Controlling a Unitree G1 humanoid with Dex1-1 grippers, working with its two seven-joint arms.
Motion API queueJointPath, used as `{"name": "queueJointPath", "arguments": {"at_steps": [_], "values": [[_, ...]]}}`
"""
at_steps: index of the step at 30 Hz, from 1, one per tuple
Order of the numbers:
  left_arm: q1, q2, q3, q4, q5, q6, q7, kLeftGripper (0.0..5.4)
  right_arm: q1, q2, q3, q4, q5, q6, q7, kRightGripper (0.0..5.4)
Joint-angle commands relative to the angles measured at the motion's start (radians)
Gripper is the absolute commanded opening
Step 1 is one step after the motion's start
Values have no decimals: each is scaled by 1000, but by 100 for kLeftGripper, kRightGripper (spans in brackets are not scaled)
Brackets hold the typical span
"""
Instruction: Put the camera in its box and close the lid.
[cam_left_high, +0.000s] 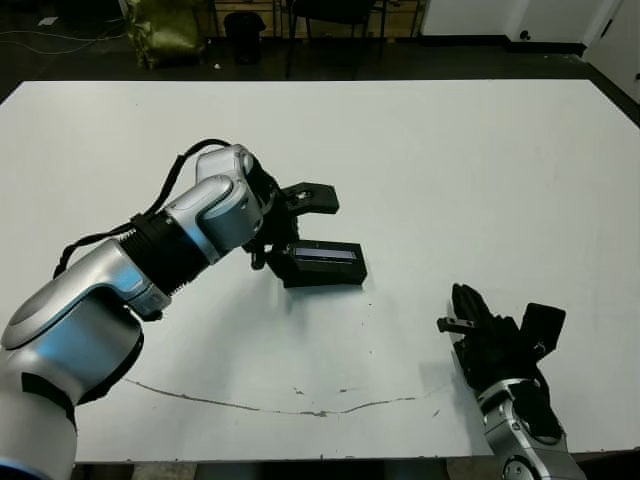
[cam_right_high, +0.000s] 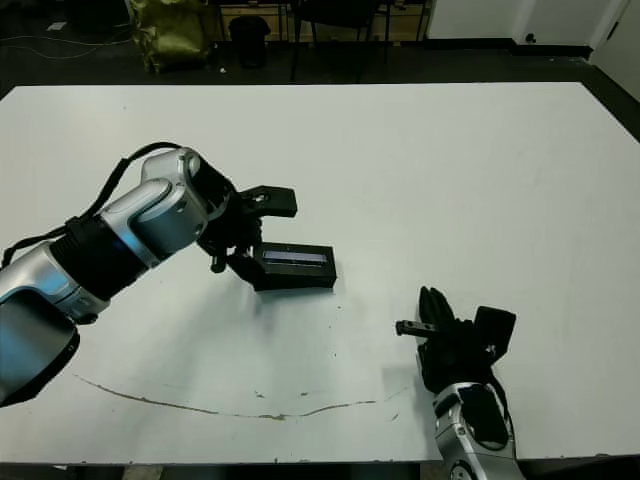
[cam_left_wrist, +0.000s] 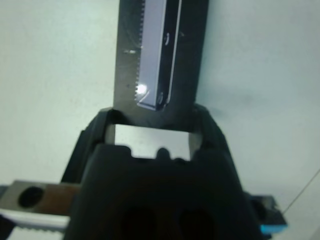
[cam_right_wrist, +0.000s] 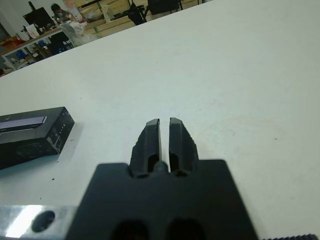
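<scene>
Lid (cam_left_high: 322, 262) shut on box, left pincer (cam_left_high: 285, 225) at its end

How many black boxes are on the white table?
1: the box with its lid on lies mid-table, at the left gripper. The right gripper is apart from it.

no legible text, labels or numbers

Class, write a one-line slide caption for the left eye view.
Left hand at the closed black box on the white table; right hand idle nearby.
</scene>
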Motion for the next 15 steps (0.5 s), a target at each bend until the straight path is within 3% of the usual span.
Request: {"name": "queueJointPath", "arguments": {"at_steps": [1, 5, 15], "values": [[48, 29, -13, 43, -6, -32, -16, 210, 12, -4, -7, 0, 6, 26, -6, 0], [67, 45, -15, 40, -2, -81, -16, 210, 12, -10, -6, -6, -2, 32, -8, 0], [92, 73, -37, 13, 17, -72, -14, 210, 16, -5, -6, -18, -1, 44, -11, 0]]}}
